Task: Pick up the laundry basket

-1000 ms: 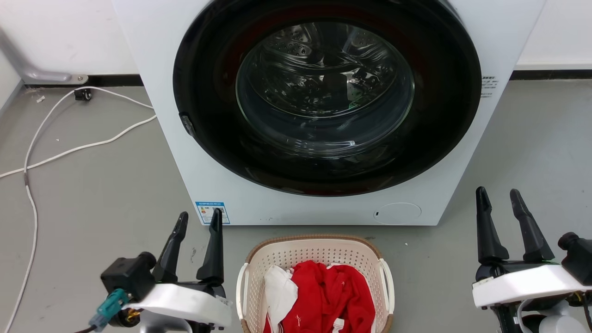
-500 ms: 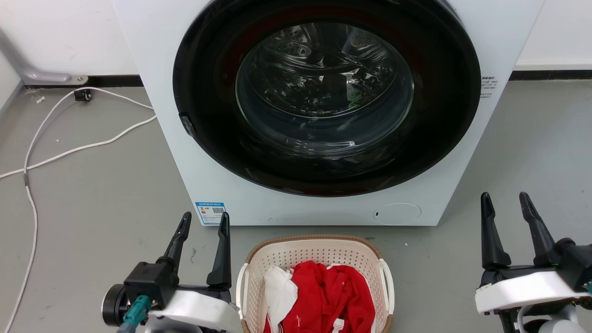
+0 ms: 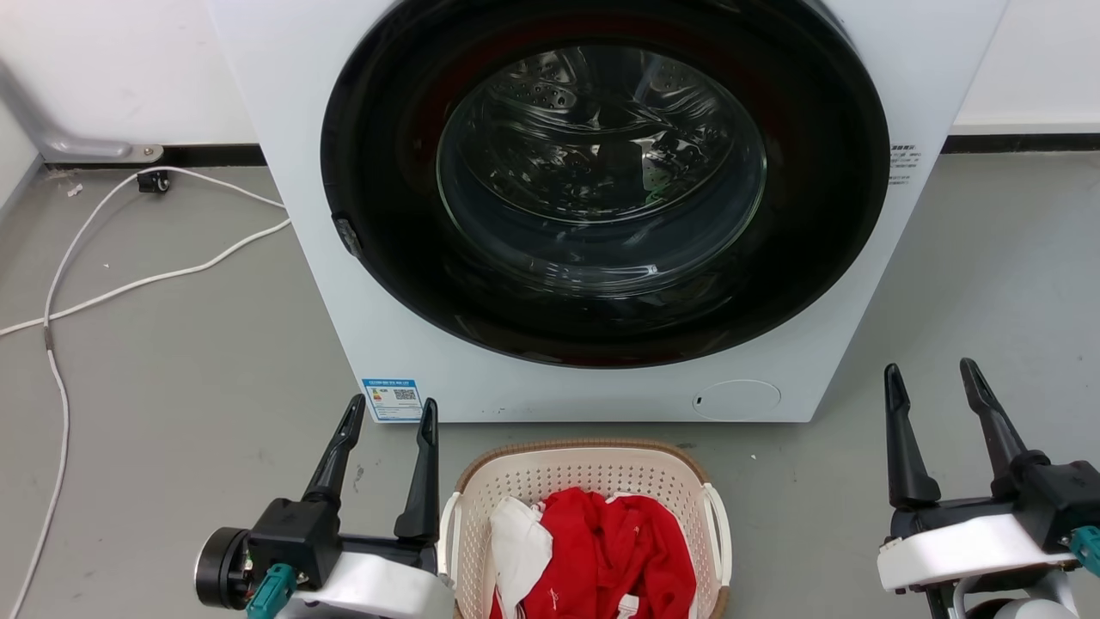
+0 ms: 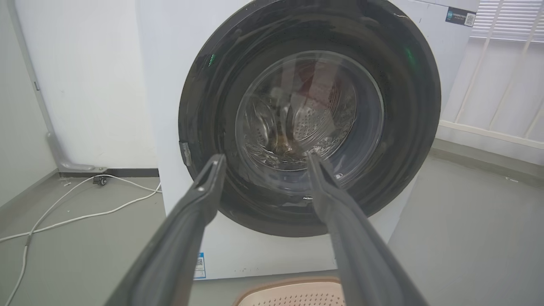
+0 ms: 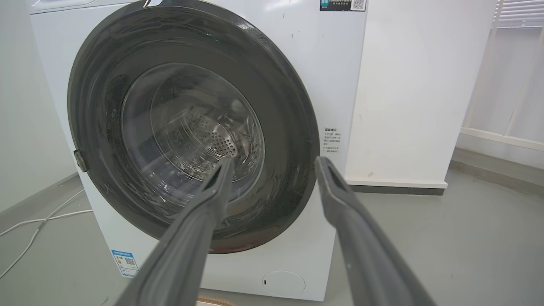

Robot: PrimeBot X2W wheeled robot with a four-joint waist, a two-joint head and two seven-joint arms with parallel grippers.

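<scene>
On the floor, we judge the laundry basket light but stiff, best taken by its white handles, both jaws open

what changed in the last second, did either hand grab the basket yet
The left hand moved toward the laundry basket, its fingers still well above the left handle, and sank a little in the head view. The right hand stayed at about the same height. Both are open, gripping nothing. The basket, the clothes in it and the washing machine stayed put.

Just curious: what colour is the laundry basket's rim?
Brown, woven-look; the laundry basket shows best in head view.
</scene>
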